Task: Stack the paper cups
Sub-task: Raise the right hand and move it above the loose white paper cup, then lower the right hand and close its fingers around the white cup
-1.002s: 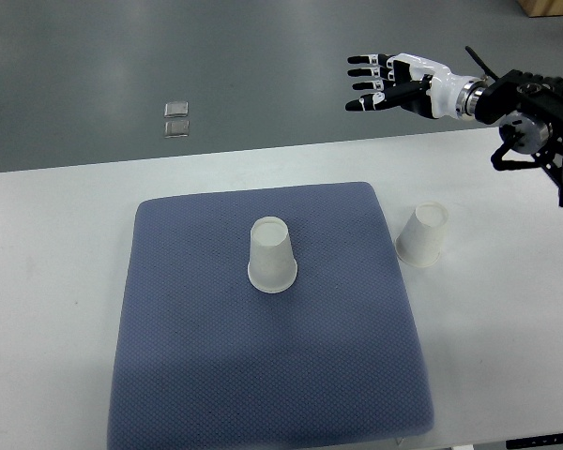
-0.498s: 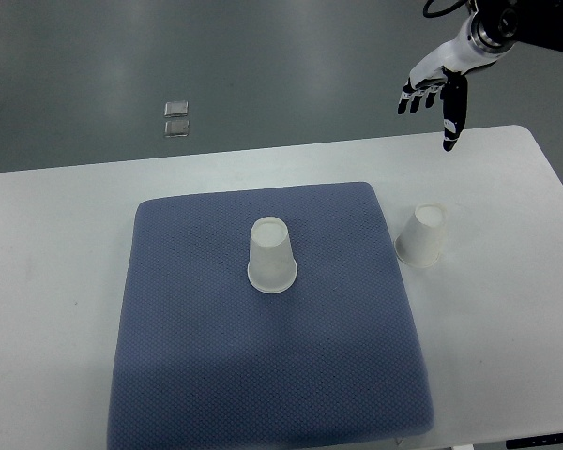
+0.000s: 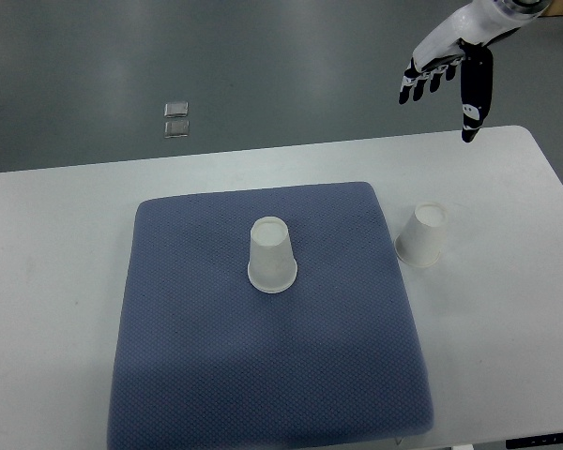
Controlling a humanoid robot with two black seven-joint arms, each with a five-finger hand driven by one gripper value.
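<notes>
Above the far right corner of the counter [image 3: 66, 206], the right hand [image 3: 450, 56] hung palm-down with its fingers [image 3: 471, 89] spread and empty, tips pointing toward the counter. One second before, that hand had been held level, fingers pointing toward the picture's left, with the forearm in view at the right edge; half a second before, it had turned so that the fingers pointed downward. By this moment it sat slightly higher in the picture, and only the hand and wrist showed at the top edge. Neither cup had moved across the three pictures. Judged from this, the hand had been reoriented for a descent from above, and no grasp had yet begun; stacking had not started.

Cup 1 [image 3: 272, 255] stood upside down near the middle of the blue mat [image 3: 188, 375], closed base up, wide rim on the mat, long axis vertical. Cup 2 [image 3: 422, 234] stood on the bare counter just beside the mat's right edge, also inverted, base up. Its long axis appeared to lean toward the upper right, though this may be an effect of the camera angle. The two cups were well apart. Cup 2 lay nearer the hand, roughly below it in the picture, and was the likely first pick.

The left hand was not in view
</notes>
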